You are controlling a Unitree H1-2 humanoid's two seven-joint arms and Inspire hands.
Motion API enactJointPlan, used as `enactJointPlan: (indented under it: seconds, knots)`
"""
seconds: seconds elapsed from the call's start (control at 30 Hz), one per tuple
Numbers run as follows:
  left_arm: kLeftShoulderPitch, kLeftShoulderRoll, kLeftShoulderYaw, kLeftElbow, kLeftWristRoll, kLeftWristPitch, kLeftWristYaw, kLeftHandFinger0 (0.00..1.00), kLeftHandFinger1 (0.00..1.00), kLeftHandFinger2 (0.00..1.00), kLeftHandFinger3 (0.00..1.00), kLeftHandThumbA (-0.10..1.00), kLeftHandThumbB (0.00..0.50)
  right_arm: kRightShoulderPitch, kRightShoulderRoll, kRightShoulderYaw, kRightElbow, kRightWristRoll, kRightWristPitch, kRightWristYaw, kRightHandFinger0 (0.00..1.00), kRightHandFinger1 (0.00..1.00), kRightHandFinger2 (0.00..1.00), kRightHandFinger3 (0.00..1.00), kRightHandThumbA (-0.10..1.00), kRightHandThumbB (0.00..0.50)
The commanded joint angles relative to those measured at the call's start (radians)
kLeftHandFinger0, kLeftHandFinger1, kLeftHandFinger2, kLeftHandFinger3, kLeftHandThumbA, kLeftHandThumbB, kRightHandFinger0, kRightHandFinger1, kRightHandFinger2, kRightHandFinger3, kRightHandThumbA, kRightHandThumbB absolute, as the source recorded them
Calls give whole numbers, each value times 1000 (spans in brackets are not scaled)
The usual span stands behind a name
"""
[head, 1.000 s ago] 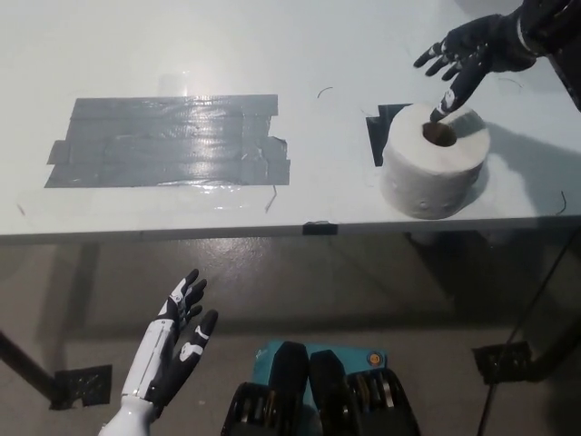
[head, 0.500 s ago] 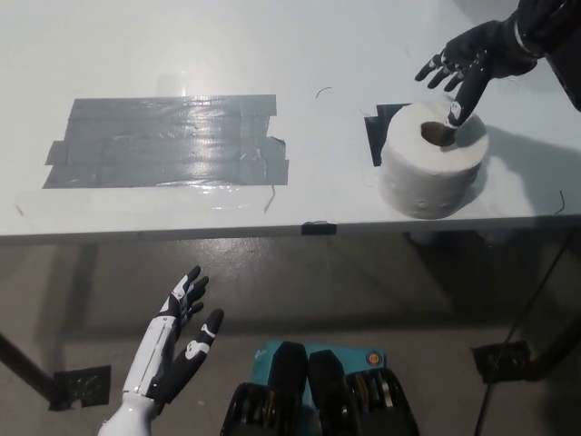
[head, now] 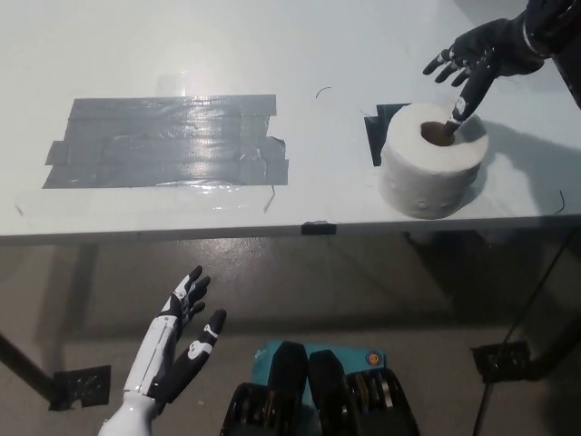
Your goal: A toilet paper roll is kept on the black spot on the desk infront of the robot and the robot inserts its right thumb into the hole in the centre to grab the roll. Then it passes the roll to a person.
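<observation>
A white toilet paper roll (head: 432,171) stands upright on the white desk (head: 272,54), covering most of a black tape spot (head: 379,129) near the front right. My black right hand (head: 479,59) hovers just behind the roll, open, fingers spread. Its thumb (head: 461,102) points down with the tip at the rim of the roll's centre hole (head: 439,133). My white left hand (head: 178,341) rests below the desk edge at the lower left, open and holding nothing.
A large patch of grey tape (head: 168,141) covers the desk's left middle. The desk's front edge (head: 290,229) runs across the picture, with the floor and a desk leg's foot (head: 508,359) below.
My right thumb has moved slightly sideways at the rim of the centre hole. The roll has not moved. The left hand has barely shifted.
</observation>
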Motion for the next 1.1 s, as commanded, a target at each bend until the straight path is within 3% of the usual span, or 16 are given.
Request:
enactJointPlan:
  seconds: [0.0, 0.03, 0.07, 0.1, 0.2, 0.43, 0.6, 0.77, 1.07]
  knots:
    - [-20, 4, 3, -27, 6, 0, -5, 1000, 1000, 1000, 1000, 734, 14, -27, -22, -46, -26, -2, -67, -131, 1000, 1000, 1000, 1000, 1000, 431]
    - [-20, 4, 3, -27, 6, -1, -4, 1000, 1000, 1000, 1000, 733, 12, -23, -20, -53, -31, -5, -59, -150, 1000, 1000, 1000, 1000, 1000, 445]
    - [-22, 4, 2, -24, 7, -4, -5, 1000, 1000, 1000, 1000, 732, 11, -14, -21, -68, -45, -1, -49, -176, 1000, 1000, 1000, 1000, 1000, 427]
    - [-22, 4, 2, -24, 7, -6, -4, 1000, 1000, 1000, 1000, 732, 10, -7, -19, -87, -53, 6, -37, -202, 1000, 1000, 1000, 1000, 1000, 468]
    - [-23, 5, 3, -27, 5, -1, -7, 1000, 1000, 1000, 1000, 732, 9, 2, -10, -110, -64, -2, 12, -251, 1000, 1000, 1000, 1000, 1000, 499]
    - [-25, 8, 3, -22, 3, -6, -9, 1000, 1000, 1000, 1000, 743, 15, 14, -3, -105, -72, -23, 11, -275, 1000, 1000, 1000, 1000, 1000, 468]
    - [-23, 7, 2, -26, 4, -2, -9, 1000, 1000, 1000, 1000, 735, 7, 25, 2, -72, -60, -64, -9, -320, 1000, 1000, 1000, 1000, 1000, 500]
    - [-26, 8, 2, -23, 5, -4, -9, 1000, 1000, 1000, 1000, 737, 6, 33, -1, -58, -64, -73, -24, -301, 1000, 1000, 1000, 1000, 1000, 477]
    - [-37, 10, 2, -22, 6, 1, -10, 1000, 1000, 1000, 1000, 755, 12, 13, -5, -49, -53, -73, -50, -239, 1000, 1000, 1000, 1000, 1000, 499]
